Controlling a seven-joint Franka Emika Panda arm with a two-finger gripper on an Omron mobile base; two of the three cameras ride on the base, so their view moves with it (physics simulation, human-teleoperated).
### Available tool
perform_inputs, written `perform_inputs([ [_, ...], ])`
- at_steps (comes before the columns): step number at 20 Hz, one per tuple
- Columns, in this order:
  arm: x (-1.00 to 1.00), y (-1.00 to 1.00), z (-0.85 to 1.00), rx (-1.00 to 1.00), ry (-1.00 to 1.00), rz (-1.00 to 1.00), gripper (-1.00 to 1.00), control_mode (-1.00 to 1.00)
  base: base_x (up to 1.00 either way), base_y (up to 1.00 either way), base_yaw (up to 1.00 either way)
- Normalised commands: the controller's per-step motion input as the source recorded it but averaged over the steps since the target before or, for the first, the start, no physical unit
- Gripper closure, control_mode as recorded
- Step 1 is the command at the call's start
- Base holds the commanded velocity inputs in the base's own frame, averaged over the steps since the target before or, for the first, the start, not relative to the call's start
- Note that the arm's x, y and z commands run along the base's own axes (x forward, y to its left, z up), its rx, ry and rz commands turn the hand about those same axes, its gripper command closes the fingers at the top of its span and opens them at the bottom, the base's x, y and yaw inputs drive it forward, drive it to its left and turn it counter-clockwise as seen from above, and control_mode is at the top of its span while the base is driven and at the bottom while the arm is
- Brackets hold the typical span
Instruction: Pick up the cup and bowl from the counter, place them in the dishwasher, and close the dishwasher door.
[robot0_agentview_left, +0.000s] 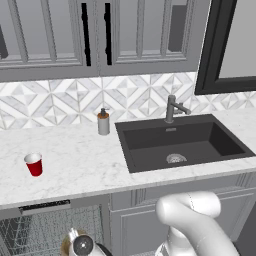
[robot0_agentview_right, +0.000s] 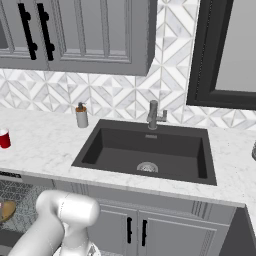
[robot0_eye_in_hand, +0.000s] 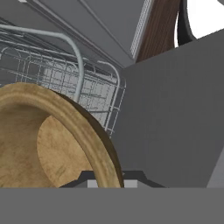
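While the cup (robot0_agentview_left: 34, 164) stands upright on the counter (robot0_agentview_left: 80, 170), near its front edge and well to the left of the sink (robot0_agentview_left: 182, 142), the bowl (robot0_eye_in_hand: 52, 140) is already off the marble and down at the dishwasher (robot0_agentview_left: 50, 227). Seen from the hand, the gripper (robot0_eye_in_hand: 107, 183) is pinched on the bowl's rim, its fingers nearly together with the tan edge between them, and the bowl is held tilted, its hollow facing the camera. Behind it the grey wire rack (robot0_eye_in_hand: 83, 78) spreads out, with the dark flat dishwasher door (robot0_eye_in_hand: 175, 127) lying open to the side. From the left base camera a sliver of the bowl shows by the wrist, low at the rack's front, beneath the counter's front edge. The step in hand looks like the bowl's placement: it has been carried to the rack but seems not yet let go. I would judge the next move to be lowering it until it rests on the wires, then spreading the fingers and drawing straight back so the rim is not dragged along. After that the cup remains to be fetched, and the door can only be shut once both are inside. A soap dispenser (robot0_agentview_left: 103, 122) by the sink's back left corner is no part of the job.
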Motion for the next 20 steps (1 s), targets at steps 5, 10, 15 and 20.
perform_inputs([
  [5, 0.38, -0.02, -0.01, 0.01, 0.00, 0.00, 1.00, -1.00, 0.00, 0.00, 0.00],
  [10, 0.41, 0.00, -0.12, 0.00, 0.00, 0.01, 1.00, -1.00, 0.00, 0.00, 0.00],
  [15, 0.43, 0.00, -0.21, 0.02, 0.00, 0.01, 1.00, -1.00, 0.00, 0.00, 0.00],
  [20, 0.45, 0.00, -0.25, 0.05, 0.00, 0.00, 1.00, -1.00, 0.00, 0.00, 0.00],
])
